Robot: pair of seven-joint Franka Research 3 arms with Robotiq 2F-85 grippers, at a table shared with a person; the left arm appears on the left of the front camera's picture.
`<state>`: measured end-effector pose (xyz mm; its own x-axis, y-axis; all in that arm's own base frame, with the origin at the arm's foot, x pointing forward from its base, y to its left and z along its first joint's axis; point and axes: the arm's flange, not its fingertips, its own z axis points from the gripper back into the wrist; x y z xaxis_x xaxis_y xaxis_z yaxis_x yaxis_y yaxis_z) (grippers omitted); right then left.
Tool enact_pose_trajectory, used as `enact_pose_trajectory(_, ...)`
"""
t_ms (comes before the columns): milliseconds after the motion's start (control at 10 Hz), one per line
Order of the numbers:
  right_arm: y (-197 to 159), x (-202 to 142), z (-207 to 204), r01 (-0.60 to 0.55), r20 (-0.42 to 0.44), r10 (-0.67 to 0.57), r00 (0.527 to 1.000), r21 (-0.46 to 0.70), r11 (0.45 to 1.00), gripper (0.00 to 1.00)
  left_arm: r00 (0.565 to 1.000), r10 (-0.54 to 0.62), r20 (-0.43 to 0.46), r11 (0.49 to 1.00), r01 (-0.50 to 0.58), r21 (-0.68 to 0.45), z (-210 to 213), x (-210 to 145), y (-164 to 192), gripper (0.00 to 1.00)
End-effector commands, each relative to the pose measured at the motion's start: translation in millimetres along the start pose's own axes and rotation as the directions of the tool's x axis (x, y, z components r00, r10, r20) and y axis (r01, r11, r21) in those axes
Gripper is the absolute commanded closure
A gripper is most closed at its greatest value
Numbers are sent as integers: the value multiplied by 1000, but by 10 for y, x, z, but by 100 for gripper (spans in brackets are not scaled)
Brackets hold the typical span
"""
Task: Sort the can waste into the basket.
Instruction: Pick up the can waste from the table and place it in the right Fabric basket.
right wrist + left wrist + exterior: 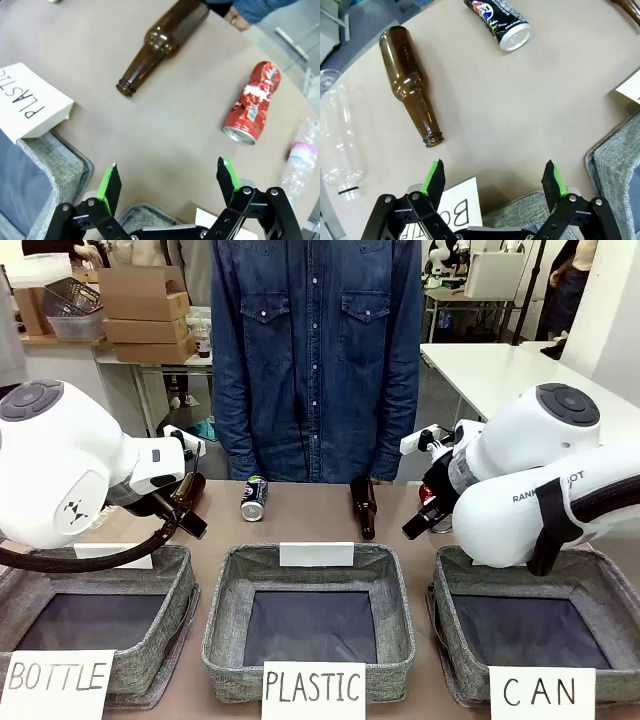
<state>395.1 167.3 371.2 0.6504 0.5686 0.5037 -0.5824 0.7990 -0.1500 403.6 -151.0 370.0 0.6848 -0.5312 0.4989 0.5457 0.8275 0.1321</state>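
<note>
R hand (pixel 167 172) spread, empty; red can (pixel 252 102) lies on the counter (pixel 165 115) ahead, off to its right. Best: centre over it, pinch across the dented waist, then CAN basket (pixel 445 630). L hand (pixel 493 167) spread too, dark can (pixel 500 20) well ahead.

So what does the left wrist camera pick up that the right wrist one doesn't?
Left wrist: the dark can, the BOTTLE sign and the open left tool.
Right wrist: the red can, the PLASTIC sign and the open right tool.
Both: the table, the PLASTIC basket, and in each a brown bottle and a clear bottle lying down.
</note>
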Motion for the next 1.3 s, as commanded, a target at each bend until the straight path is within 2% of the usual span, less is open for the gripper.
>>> enact_pose_trajectory(0, 0, 0, 0, 0, 0, 0, 1000, 0, 1000, 0, 1000, 0, 0, 1000, 0, 0, 0, 0, 0, 0)
enact_pose_trajectory(1100, 1, 0, 0, -1, 0, 1, 1000, 0, 1000, 0, 1000, 0, 0, 1000, 0, 0, 0, 0, 0, 0)
enact_pose_trajectory(1200, 1, 101, 303, -76, 47, 73, 996, 77, 994, 0, 1000, 0, 0, 1000, 0, 0, 0, 0, 0, 0)
